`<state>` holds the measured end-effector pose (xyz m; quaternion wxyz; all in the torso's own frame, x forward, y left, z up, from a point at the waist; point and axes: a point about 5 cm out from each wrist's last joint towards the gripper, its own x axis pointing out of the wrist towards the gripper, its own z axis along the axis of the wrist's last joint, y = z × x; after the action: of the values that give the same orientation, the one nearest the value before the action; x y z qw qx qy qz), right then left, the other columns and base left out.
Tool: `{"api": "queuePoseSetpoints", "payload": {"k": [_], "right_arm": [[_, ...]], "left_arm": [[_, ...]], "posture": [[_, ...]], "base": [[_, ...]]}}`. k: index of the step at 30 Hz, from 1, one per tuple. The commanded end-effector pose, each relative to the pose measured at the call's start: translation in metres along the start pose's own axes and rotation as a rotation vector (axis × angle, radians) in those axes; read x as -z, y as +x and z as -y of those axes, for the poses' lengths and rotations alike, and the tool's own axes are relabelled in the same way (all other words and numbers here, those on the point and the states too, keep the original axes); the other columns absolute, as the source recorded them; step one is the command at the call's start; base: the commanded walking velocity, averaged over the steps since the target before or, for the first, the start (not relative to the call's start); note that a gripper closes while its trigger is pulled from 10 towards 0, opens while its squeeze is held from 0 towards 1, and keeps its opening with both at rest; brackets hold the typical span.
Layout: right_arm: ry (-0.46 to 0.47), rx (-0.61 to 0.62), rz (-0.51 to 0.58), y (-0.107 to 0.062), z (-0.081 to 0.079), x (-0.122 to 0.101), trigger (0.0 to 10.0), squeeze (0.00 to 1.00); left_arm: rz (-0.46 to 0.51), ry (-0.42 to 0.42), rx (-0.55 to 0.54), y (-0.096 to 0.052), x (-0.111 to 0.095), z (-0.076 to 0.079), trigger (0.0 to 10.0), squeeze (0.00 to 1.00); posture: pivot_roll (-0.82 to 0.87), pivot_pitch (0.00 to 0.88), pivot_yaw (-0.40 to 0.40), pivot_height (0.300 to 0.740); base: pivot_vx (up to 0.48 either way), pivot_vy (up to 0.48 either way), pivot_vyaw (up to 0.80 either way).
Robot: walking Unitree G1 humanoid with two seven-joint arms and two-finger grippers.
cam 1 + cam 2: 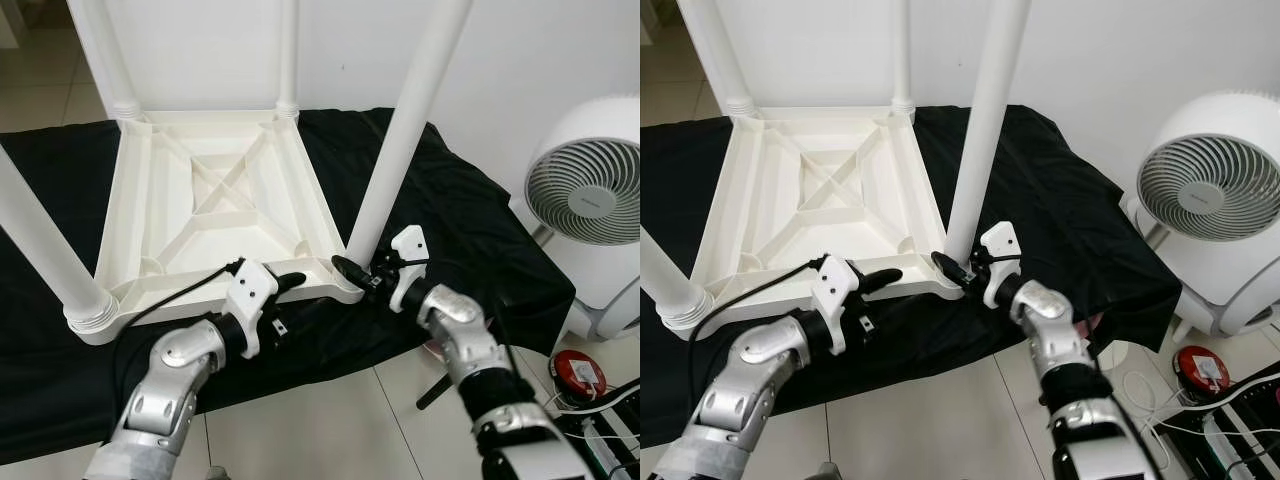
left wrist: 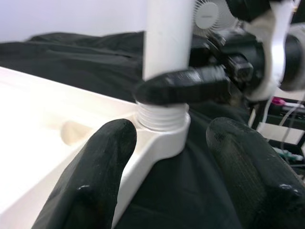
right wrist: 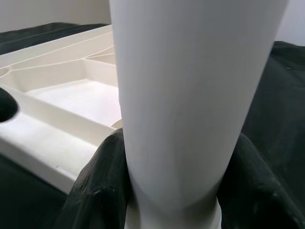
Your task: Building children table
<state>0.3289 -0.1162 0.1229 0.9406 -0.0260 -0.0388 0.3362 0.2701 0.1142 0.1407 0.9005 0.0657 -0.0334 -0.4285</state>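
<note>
The table (image 1: 215,205) lies upside down on a black cloth (image 1: 450,220), in the upper left and middle of the eye views, with its white legs pointing up. The right gripper (image 1: 352,272), in the lower middle, pinches the near right leg (image 1: 405,130) just above its threaded base; in the right wrist view both fingers (image 3: 97,191) press against the leg. The left gripper (image 1: 290,282) is at the near edge of the table, beside that corner, its fingers (image 2: 97,167) spread apart, one over the rim. A white fan (image 1: 585,200) stands at the right edge.
</note>
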Motion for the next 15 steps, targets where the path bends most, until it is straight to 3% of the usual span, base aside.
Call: {"api": "queuePoseSetpoints", "payload": {"k": [1, 4, 7, 11, 15], "right_arm": [[-0.002, 0.038, -0.033, -0.002, 0.001, 0.006, 10.0, 0.00], [0.004, 0.155, -0.021, -0.002, -0.005, 0.006, 10.0, 0.00], [0.015, 0.195, -0.020, -0.001, -0.015, 0.005, 10.0, 0.00], [0.065, 0.390, -0.086, 0.003, -0.027, 0.011, 10.0, 0.00], [0.070, 0.445, -0.093, 0.004, -0.036, 0.011, 10.0, 0.00]], "left_arm": [[-0.011, -0.015, -0.042, 0.000, 0.004, -0.003, 10.0, 0.00], [-0.016, -0.004, -0.057, -0.003, 0.002, -0.008, 10.0, 0.00], [-0.017, -0.002, -0.061, -0.004, 0.002, -0.009, 10.0, 0.00], [0.016, -0.049, -0.057, -0.002, -0.001, -0.008, 10.0, 0.00], [0.012, -0.042, -0.057, -0.001, 0.000, -0.008, 10.0, 0.00]], "posture": [[0.02, 0.000, -0.073, 0.740], [0.02, 0.000, -0.070, 0.740], [0.02, 0.000, -0.071, 0.740], [0.02, 0.000, -0.072, 0.740], [0.02, 0.000, -0.068, 0.740]], "base": [[0.000, 0.000, 0.00], [0.000, 0.000, 0.00], [0.000, 0.000, 0.00], [0.000, 0.000, 0.00], [0.000, 0.000, 0.00]]}}
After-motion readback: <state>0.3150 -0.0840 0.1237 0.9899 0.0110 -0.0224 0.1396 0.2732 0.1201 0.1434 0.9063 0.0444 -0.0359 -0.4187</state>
